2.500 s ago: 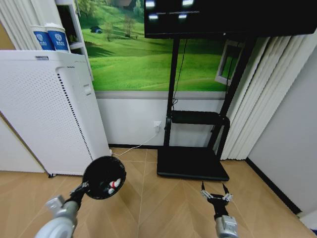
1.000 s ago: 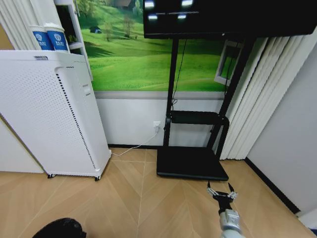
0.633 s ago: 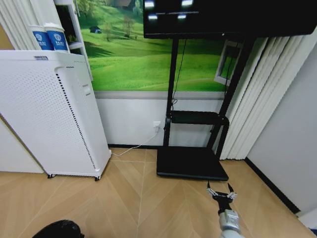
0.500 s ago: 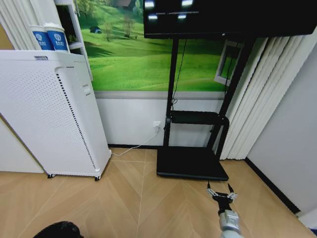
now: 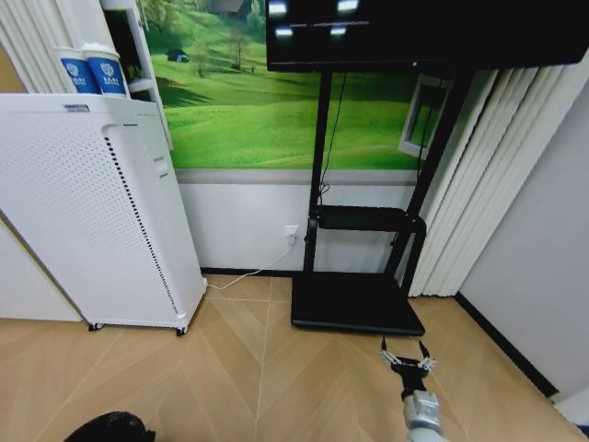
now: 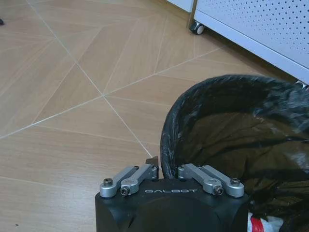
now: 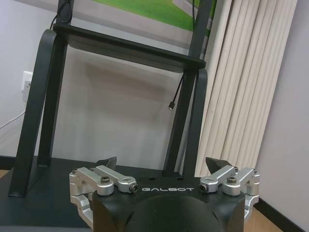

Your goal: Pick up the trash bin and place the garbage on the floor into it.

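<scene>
- The trash bin is low down by the robot's left side, close to the wood floor. Its dark top also peeks in at the bottom edge of the head view.
- The bin has a black bag inside. A red and white scrap lies at the bottom of it, so at least one piece of garbage is already in.
- The left end effector is starting to open on the rim of the bin, with one finger inside and one outside.
- I cannot tell if the bin is standing on the floor or hanging just above it.
- The floor near the bin looks bare, with no litter on it. So I think the job is nearly done, and what is left is letting go of the bin.
- The white box with small holes stands just behind the bin.
- The right end effector is open and holds nothing. It waits out in front, pointing at the black TV stand.
</scene>
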{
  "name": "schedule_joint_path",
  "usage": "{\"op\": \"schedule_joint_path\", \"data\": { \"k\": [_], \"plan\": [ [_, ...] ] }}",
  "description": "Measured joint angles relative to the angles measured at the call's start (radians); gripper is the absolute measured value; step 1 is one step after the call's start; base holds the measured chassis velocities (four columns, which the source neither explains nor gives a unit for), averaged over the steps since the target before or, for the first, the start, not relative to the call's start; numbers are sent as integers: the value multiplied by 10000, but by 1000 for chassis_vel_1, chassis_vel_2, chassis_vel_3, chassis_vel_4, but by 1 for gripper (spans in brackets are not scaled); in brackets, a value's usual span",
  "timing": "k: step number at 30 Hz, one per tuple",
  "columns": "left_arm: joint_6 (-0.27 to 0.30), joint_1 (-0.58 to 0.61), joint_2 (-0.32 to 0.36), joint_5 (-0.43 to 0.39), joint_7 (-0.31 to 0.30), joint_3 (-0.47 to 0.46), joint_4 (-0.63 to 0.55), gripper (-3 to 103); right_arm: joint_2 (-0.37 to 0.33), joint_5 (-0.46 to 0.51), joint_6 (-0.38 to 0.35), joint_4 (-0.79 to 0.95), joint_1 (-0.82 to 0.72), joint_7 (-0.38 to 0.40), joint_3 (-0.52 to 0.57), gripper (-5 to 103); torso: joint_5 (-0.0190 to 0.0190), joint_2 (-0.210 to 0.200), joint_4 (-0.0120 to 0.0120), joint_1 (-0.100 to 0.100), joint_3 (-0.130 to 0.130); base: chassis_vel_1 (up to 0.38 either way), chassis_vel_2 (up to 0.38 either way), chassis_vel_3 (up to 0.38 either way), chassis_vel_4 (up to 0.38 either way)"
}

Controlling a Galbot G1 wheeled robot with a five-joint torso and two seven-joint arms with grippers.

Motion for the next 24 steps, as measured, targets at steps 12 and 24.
{"op": "schedule_joint_path", "data": {
  "k": [12, 24],
  "plan": [
    [-237, 234, -144, 304, 122, -173, -86, 57, -2, 63, -31, -163, 156, 14, -94, 100, -1, 0, 5, 0, 0, 0, 0, 0, 0],
    [-2649, 97, 125, 3696, 5302, -517, -1083, 98, -134, 555, -563, 899, -682, -1677, 48, 100, -1, 0, 3, 0, 1, 0, 0, 0, 0]
  ]
}}
